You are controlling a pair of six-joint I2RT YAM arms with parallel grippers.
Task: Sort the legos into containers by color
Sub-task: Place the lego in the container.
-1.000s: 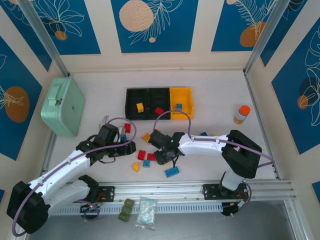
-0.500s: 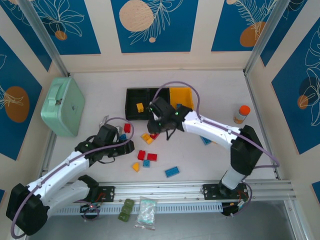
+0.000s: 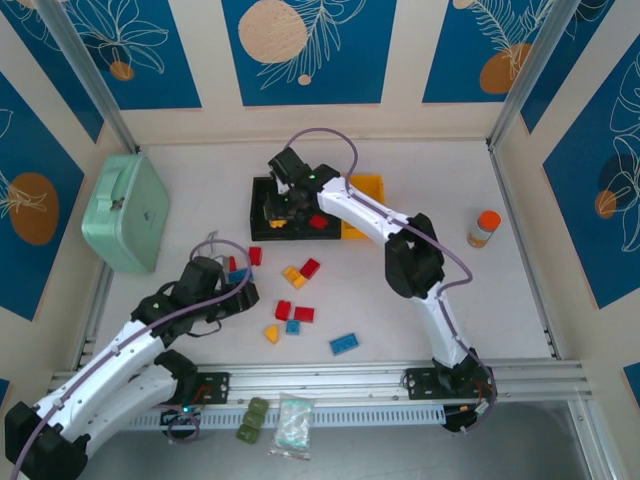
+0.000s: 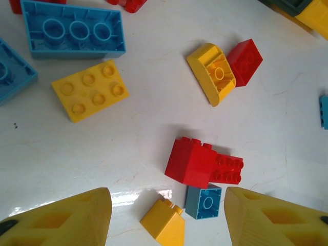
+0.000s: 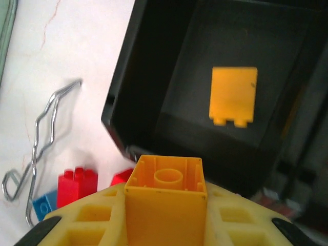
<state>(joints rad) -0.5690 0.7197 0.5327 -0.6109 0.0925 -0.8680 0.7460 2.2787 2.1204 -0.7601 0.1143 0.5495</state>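
1. The left end effector (image 4: 166, 197) hangs with its jaws spread and gripping nothing, over loose legos (image 4: 197, 164) scattered on the desk (image 4: 128, 143).
2. Farther back, the right end effector (image 5: 165, 197) is clamped on a yellow-orange lego (image 5: 165, 210) above the near rim of the leftmost black container (image 5: 154, 51), which holds another yellow lego (image 5: 233, 95).

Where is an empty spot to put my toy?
Bare table lies between the mint green plastic case and the black plastic bin, and beside the orange-capped bottle. It is crowded among the loose coloured plastic bricks near the middle.
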